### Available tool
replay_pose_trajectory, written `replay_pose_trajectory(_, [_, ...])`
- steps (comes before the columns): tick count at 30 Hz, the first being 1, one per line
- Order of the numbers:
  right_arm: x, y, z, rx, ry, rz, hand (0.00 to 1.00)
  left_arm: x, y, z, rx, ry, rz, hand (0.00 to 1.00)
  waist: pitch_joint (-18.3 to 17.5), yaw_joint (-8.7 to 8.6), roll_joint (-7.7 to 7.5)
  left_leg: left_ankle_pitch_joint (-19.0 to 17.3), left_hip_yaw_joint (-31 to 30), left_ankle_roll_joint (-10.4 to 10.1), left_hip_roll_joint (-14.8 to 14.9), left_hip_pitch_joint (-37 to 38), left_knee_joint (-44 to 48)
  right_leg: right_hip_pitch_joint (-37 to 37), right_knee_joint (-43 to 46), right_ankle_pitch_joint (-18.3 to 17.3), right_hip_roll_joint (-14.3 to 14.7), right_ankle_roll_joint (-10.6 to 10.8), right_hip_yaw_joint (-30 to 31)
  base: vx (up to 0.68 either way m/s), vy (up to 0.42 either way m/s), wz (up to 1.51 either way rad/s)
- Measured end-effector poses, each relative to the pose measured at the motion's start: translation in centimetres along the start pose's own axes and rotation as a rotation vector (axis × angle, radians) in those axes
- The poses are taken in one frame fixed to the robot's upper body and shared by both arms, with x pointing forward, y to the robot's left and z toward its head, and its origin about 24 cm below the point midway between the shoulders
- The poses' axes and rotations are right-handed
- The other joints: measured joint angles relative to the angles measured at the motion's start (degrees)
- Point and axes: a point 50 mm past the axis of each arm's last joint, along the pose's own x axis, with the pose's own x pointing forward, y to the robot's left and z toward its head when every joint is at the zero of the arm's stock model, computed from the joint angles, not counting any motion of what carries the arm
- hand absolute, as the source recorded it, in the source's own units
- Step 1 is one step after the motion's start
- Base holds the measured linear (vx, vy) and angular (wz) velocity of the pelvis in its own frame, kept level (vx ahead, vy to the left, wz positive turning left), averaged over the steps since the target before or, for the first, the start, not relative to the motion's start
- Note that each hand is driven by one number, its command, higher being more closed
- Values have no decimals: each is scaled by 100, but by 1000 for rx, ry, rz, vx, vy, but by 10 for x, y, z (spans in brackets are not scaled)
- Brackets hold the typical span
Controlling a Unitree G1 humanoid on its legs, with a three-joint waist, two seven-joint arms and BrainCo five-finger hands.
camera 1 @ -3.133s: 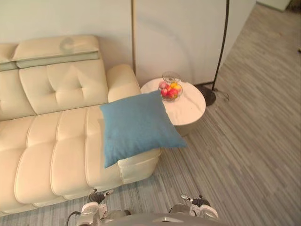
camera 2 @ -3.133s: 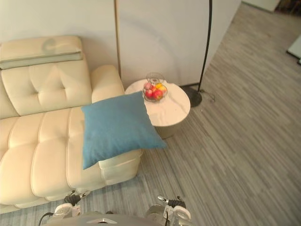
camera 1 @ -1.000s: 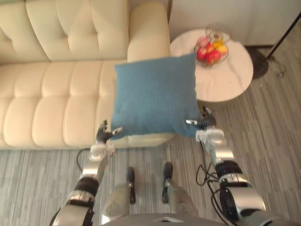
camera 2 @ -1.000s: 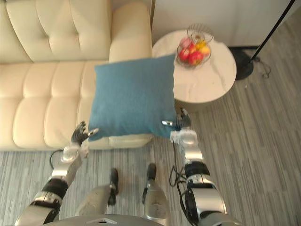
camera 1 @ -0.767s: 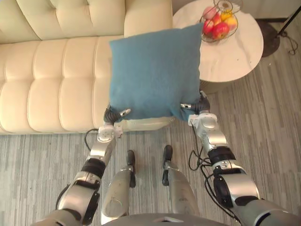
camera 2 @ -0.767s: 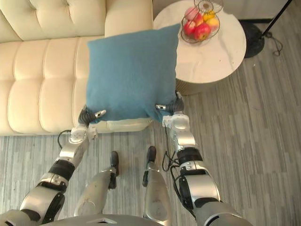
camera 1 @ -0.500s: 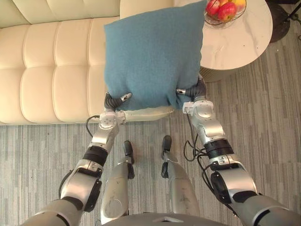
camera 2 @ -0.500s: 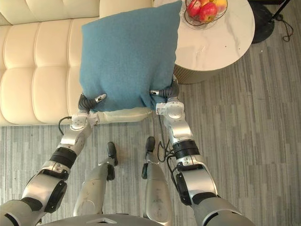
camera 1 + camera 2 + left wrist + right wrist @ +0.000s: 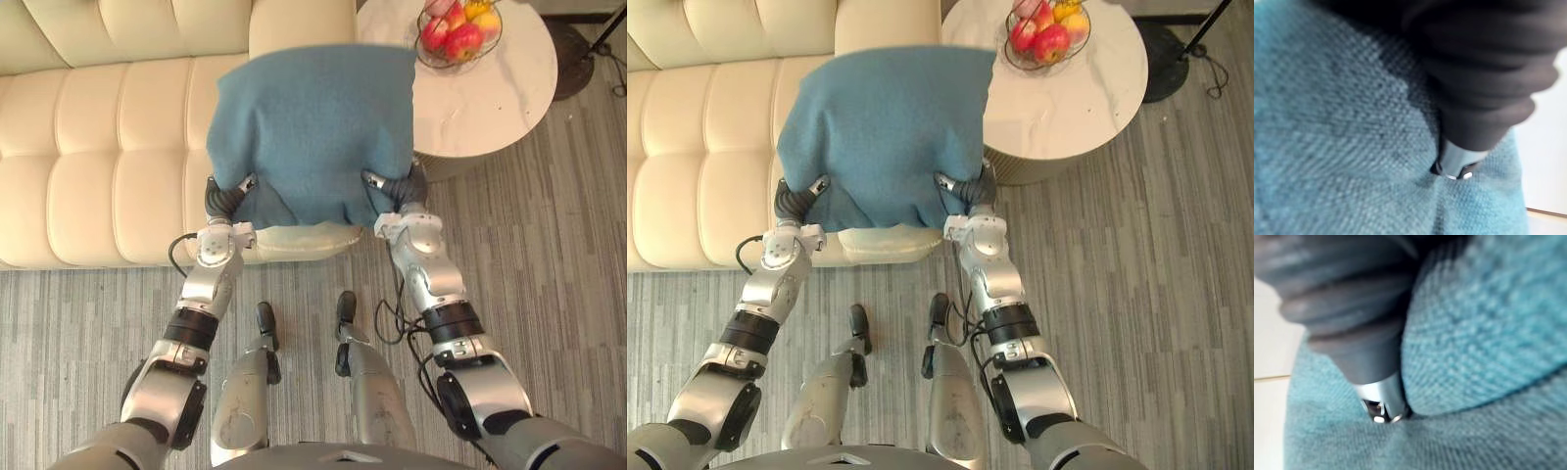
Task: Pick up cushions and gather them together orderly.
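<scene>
Left hand (image 9: 223, 199) and right hand (image 9: 397, 186) each pinch a near corner of the cushion (image 9: 309, 122), thumbs pressed into the cloth. It hangs between them over the end seat of the sofa (image 9: 98, 147), its near edge sagging. It looks light and soft, so it will likely flop. Corner grips with both hands suit it. Beyond stands a table (image 9: 490, 93) with a fruit bowl (image 9: 458, 24).
</scene>
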Motion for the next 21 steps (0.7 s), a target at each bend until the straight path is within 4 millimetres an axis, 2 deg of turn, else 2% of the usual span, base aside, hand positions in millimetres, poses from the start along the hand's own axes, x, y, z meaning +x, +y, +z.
replay_pose_trajectory(4, [-26, 0, -16, 34, 30, 6, 100, -22, 5, -7, -25, -4, -1, 100, -34, -22, -1, 11, -30, -19, -50, 438, -197, 314, 165, -206, -55, 11, -70, 62, 1, 8])
replay_pose_trajectory(9, [-61, 1, -45, 91, 131, -2, 100, -53, 13, -21, -50, 17, 29, 100, -471, -14, 9, 31, -59, -41, -105, 988, -511, 729, 176, -369, -79, 67, -129, 80, 17, 5])
replay_pose_trajectory(15, [-89, 4, -63, 92, 201, 32, 100, -80, 26, -28, -46, 35, 68, 100, -986, -41, 35, 49, -195, -49, -109, 1439, -754, 1265, -133, -363, -32, 107, -237, 55, 15, 7])
replay_pose_trajectory(21, [-106, 10, -46, 67, 127, 88, 100, -104, 34, -13, -28, -34, 79, 100, -1238, -34, 57, 44, -292, -40, -109, 1664, -797, 1718, -554, -211, 24, 140, -302, 18, 25, 8])
